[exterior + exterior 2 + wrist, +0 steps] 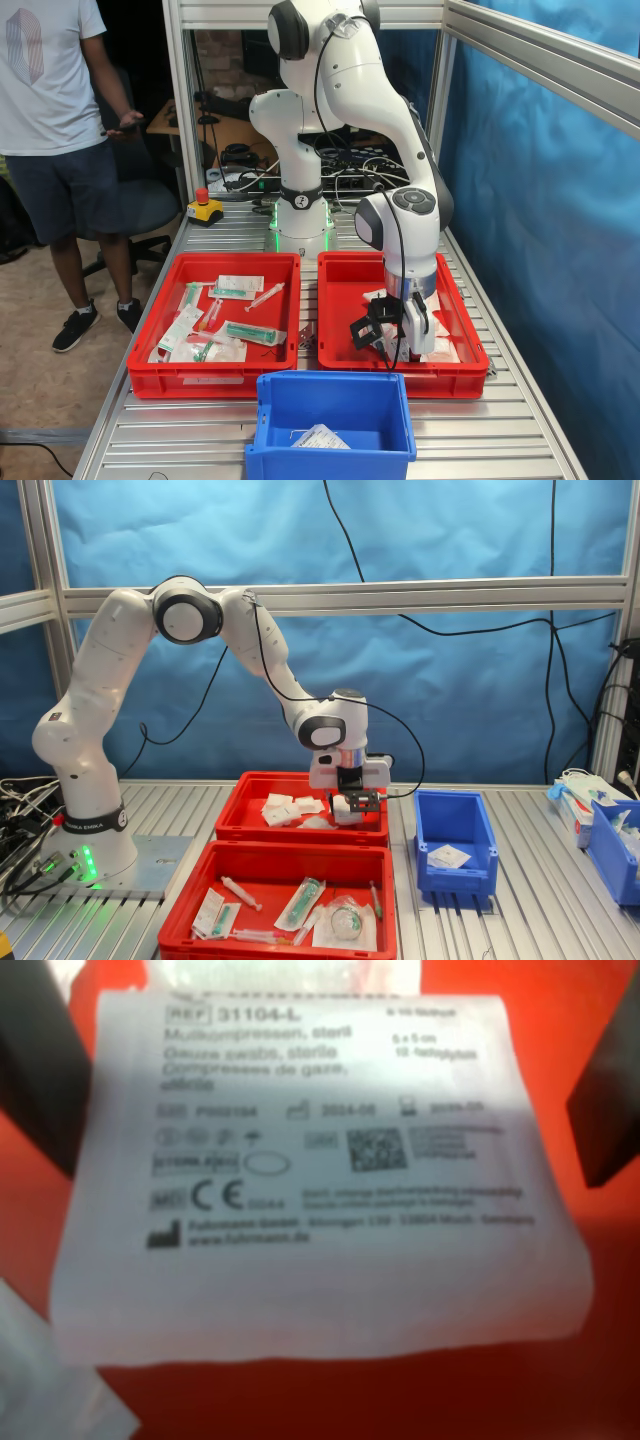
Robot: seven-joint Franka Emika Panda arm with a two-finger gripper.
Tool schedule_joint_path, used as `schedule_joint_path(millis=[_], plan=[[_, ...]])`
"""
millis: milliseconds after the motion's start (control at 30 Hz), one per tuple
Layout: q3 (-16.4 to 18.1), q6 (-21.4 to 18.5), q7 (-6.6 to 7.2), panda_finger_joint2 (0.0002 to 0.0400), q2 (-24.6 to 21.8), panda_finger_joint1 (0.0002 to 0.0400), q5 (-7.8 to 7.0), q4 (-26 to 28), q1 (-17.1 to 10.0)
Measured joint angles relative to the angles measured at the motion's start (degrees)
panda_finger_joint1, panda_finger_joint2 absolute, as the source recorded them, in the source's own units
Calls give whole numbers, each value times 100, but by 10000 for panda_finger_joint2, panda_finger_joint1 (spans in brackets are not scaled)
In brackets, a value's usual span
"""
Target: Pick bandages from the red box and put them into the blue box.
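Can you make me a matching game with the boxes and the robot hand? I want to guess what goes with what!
Things:
1. blue box
2. red box under the gripper
3. other red tray
4. gripper

Matches:
A. holds syringe packets
B. reaches down over a white bandage packet, fingers apart on either side of it
C. has one white packet lying inside
D. holds several small white packets

Right pairs: 1-C, 2-D, 3-A, 4-B
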Motion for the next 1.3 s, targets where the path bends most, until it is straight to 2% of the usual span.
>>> schedule_joint_path(millis=[200, 233, 367, 400, 500, 533, 700, 733, 833, 867, 1000, 1033, 1200, 1233, 1300], plan=[[-6, 0, 0, 390, 78, 390, 0, 3, 0], [-7, 0, 0, 340, 86, 340, 0, 3, 0], [-11, 0, 0, 340, 107, 340, 0, 3, 0], [-12, 0, 0, 290, 109, 290, 0, 3, 0], [-16, 0, 0, 290, 113, 290, 0, 3, 0], [-17, 0, 0, 241, 113, 241, 0, 3, 0], [-20, 0, 0, 241, 113, 241, 0, 17, 0], [-21, 0, 0, 190, 113, 190, 0, 20, 0], [-23, 0, 0, 190, 113, 190, 0, 36, 1], [-24, 0, 0, 140, 114, 140, 0, 40, 1], [-33, 0, 0, 140, 113, 140, 0, 57, 3], [-46, 0, 0, 91, 113, 91, 0, 68, 10], [-95, 0, 0, 91, 114, 91, 0, 87, 27], [-107, 0, 0, 74, 114, 74, 0, 89, 27], [-149, 0, 0, 74, 114, 74, 0, 95, 28]])
